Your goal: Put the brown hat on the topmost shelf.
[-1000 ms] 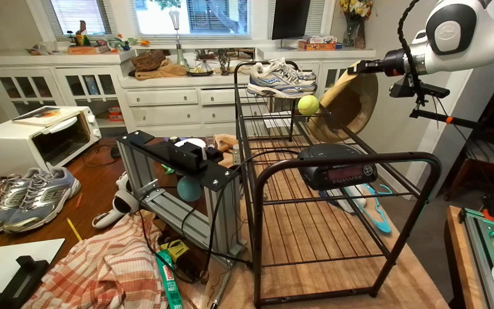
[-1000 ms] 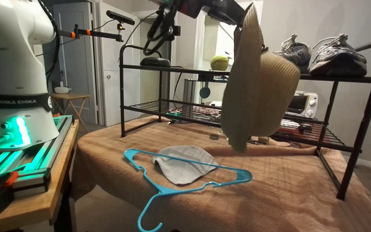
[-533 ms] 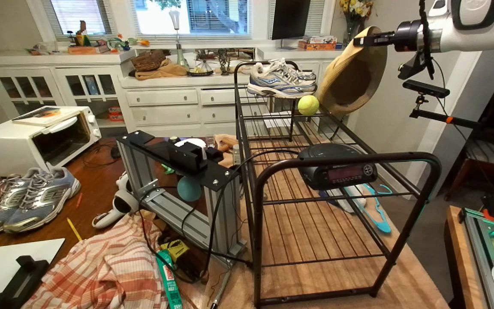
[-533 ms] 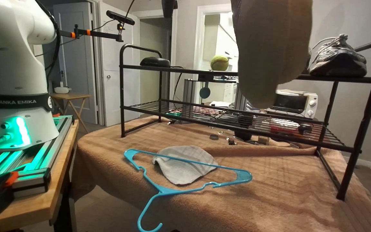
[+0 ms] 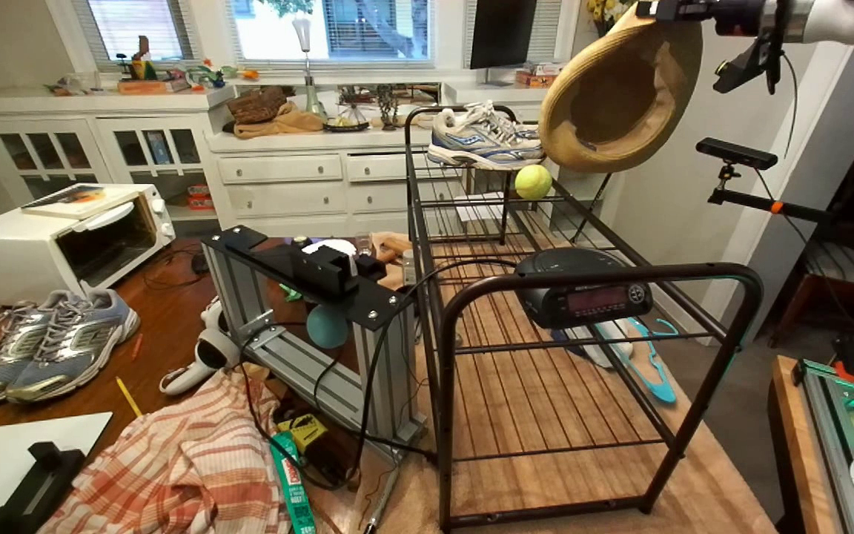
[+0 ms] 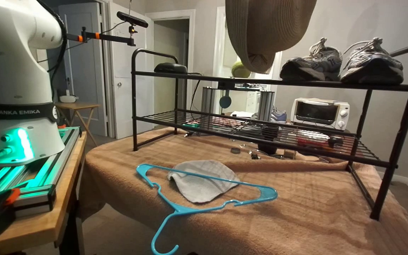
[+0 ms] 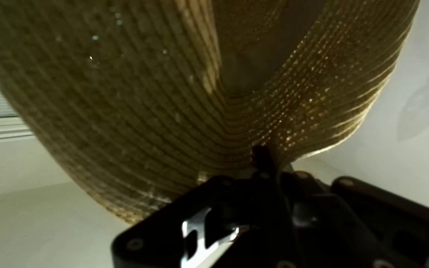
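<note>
The brown hat (image 5: 612, 104) is a tan straw hat with a wide brim. It hangs tilted in the air, brim pinched at its top edge. In an exterior view its lower brim (image 6: 257, 60) is a little higher than the front rail of the topmost shelf (image 6: 207, 77). That shelf (image 5: 623, 248) is the rack's upper tier of thin dark bars. My gripper (image 5: 646, 10) is shut on the brim, as the wrist view (image 7: 272, 163) also shows, where the hat (image 7: 143, 111) fills most of the picture. The gripper is out of frame in an exterior view.
On the topmost shelf stand a pair of sneakers (image 5: 486, 141), a tennis ball (image 5: 533, 182) and a black clock radio (image 5: 583, 289). A blue hanger (image 6: 179, 209) and a grey cloth item (image 6: 204, 180) lie on the blanket-covered table (image 6: 296, 212) before the rack.
My gripper has lifted the hat from beside the rack, with its brim below shelf level, to above it. The hat has turned, and more of its hollow underside faces an exterior view.
</note>
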Robot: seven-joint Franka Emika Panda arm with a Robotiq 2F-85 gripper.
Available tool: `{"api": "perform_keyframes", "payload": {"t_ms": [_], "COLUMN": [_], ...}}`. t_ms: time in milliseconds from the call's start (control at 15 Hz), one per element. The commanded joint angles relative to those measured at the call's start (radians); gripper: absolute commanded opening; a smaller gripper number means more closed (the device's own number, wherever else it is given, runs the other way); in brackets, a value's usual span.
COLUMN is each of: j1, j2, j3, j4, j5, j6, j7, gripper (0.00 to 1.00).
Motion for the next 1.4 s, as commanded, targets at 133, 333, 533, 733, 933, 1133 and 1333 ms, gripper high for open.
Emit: {"api": "perform_keyframes", "payload": {"t_ms": [133, 333, 533, 733, 933, 1133, 1333], "j1": [-0.005, -0.001, 0.002, 0.003, 0.007, -0.037, -0.004], "j2": [-0.097, -0.113, -0.113, -0.113, -0.097, -0.093, -0.06], "j3": [0.087, 0.123, 0.128, 0.117, 0.169, 0.209, 0.153], "j4": [-0.057, -0.078, -0.097, -0.114, -0.112, -0.122, -0.13], "j5": [-0.031, -0.052, -0.076, -0.101, 0.007, 0.021, 0.014], "j6": [-0.04, -0.092, -0.171, -0.226, -0.258, -0.326, -0.386], "j7": [0.072, 0.081, 0.059, 0.048, -0.003, 0.017, -0.041], "gripper": [0.01, 0.01, 0.01, 0.01, 0.01, 0.01, 0.01]}}
